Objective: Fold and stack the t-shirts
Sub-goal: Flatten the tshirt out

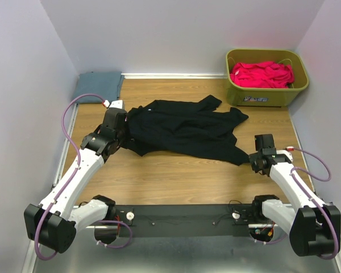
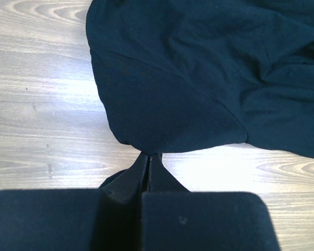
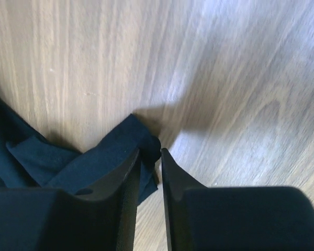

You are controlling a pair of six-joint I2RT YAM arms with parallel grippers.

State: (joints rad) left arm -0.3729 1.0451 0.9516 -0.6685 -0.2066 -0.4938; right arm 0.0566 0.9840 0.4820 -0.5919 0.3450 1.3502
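A black t-shirt (image 1: 184, 128) lies crumpled across the middle of the wooden table. My left gripper (image 1: 127, 135) is at its left edge. In the left wrist view the gripper (image 2: 149, 155) is shut, pinching the edge of the black t-shirt (image 2: 199, 78). My right gripper (image 1: 252, 161) is at the shirt's near right corner. In the right wrist view the gripper (image 3: 150, 152) is closing on a bunched corner of the black t-shirt (image 3: 102, 157), with cloth between the fingers. A folded grey-blue shirt (image 1: 99, 85) lies at the back left corner.
A green bin (image 1: 266, 94) with red shirts (image 1: 261, 74) in it stands at the back right. Grey walls close in the table on the left, back and right. The black base bar (image 1: 182, 213) of the arms runs along the near edge.
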